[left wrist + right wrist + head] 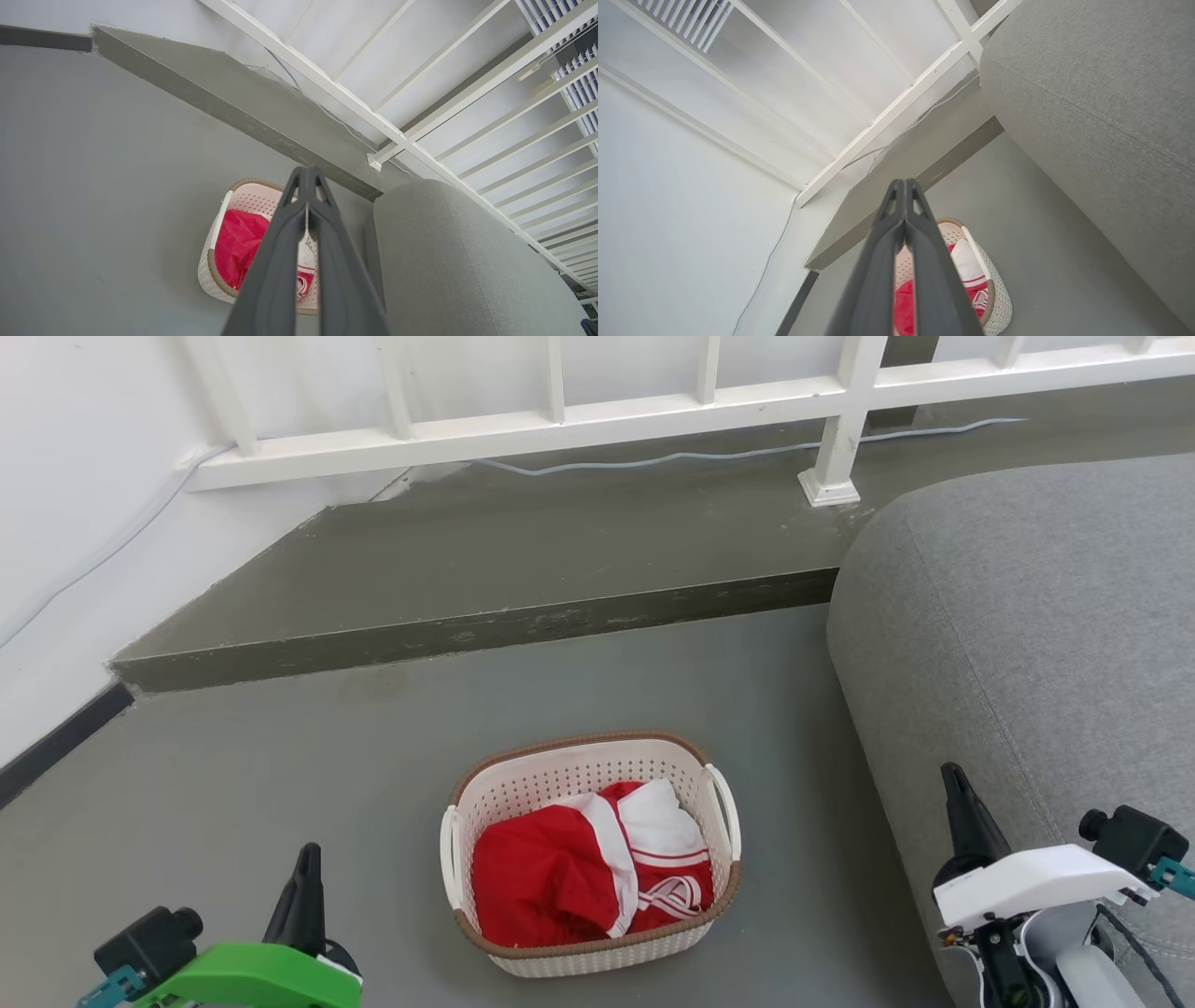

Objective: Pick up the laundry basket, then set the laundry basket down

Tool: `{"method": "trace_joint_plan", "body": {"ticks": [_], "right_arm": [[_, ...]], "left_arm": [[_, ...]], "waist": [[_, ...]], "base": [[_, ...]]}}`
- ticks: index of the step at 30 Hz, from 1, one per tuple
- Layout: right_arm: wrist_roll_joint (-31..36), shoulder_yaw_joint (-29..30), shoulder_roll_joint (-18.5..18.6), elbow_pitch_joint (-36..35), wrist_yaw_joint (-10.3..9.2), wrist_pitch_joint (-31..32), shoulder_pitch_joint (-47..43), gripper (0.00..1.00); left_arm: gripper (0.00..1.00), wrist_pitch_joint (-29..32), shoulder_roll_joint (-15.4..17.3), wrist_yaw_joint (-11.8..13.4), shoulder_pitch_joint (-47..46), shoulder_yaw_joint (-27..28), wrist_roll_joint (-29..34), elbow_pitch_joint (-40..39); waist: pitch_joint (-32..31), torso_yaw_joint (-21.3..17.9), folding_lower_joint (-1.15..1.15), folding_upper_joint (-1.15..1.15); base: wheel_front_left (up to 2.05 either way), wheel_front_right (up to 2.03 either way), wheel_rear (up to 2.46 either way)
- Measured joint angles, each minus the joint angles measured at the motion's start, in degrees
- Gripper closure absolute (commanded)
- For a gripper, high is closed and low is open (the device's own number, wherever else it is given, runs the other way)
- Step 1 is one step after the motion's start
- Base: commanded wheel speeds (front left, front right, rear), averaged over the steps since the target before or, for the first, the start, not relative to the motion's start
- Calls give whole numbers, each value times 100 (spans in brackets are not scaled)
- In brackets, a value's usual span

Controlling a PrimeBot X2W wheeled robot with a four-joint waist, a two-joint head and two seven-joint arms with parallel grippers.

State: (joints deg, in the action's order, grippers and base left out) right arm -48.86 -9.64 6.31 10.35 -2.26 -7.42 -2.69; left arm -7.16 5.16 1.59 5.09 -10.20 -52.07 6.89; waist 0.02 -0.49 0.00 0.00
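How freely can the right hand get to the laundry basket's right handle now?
Probably yes. The right hand, fingers shut, sits by the grey sofa, apart from the laundry basket; just bare floor lies between it and the white handle. It would have to open first.

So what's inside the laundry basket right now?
A red garment with white trim lies crumpled inside the laundry basket. Its bottom and anything under the cloth are covered.

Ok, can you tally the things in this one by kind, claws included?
laundry basket: 1
red-and-white clothing, heaped in the basket: 1
grey sofa: 1
claws: 2 (left claw, right claw, both shut)
Total: 5
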Motion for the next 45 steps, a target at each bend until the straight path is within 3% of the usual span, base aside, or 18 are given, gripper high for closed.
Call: {"method": "trace_joint_plan", "body": {"ticks": [45], "right_arm": [[-3279, 833, -26, 291, 588, 656, 347, 100]], "left_arm": [[100, 655, 7, -563, -489, 654, -3037, 520]], "waist": [[14, 35, 0, 0]], "base": [[0, 0, 0]]}}
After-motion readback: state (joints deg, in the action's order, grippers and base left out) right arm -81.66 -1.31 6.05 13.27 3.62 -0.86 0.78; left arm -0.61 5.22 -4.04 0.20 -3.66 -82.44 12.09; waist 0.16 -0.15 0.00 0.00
